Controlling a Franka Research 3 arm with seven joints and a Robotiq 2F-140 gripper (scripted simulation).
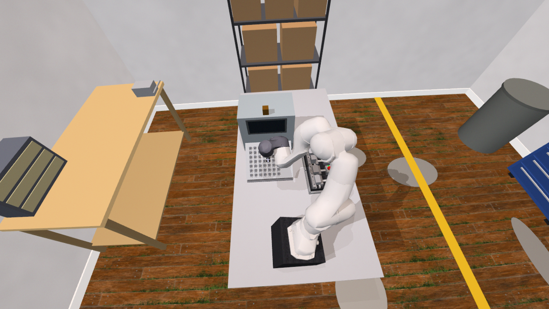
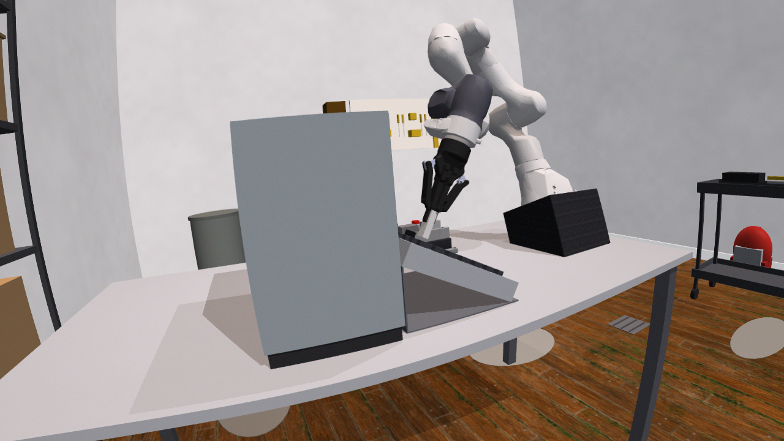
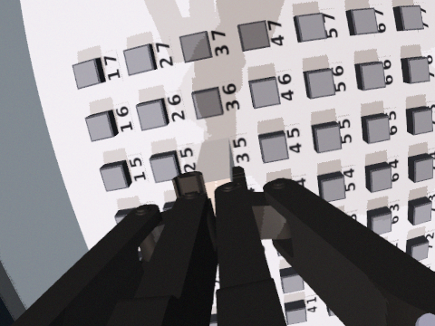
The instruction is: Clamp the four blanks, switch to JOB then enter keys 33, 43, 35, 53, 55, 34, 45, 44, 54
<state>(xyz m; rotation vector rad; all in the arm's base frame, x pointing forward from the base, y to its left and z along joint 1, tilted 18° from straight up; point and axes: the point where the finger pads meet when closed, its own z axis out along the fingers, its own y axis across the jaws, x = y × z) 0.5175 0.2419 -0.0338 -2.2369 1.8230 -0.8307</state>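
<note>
My gripper [image 2: 423,234] [image 3: 220,162] is shut and empty. In the wrist view its grey fingertips cover key 35, beside the printed 35; I cannot tell whether they touch it. Keys 45 [image 3: 273,147], 55 [image 3: 327,137] and 54 [image 3: 332,186] look unlit. The fingers hide keys 33, 34, 43 and 44. The key panel [image 1: 249,179] [image 2: 460,275] [image 3: 59,91] slopes in front of the cabinet [image 1: 245,111] [image 2: 318,230]. The amber lamp [image 1: 265,110] on top looks dark. The vise unit [image 1: 315,169] is partly behind the arm; blanks, valves and lenses are too small or hidden to tell.
A red part [image 1: 329,167] [image 2: 415,222] shows at the vise unit, right of the panel. The arm's black base block [image 1: 279,246] [image 2: 556,222] stands at the near end of the table [image 1: 253,230]. The cabinet's dark screen [image 1: 266,125] rises behind the keys.
</note>
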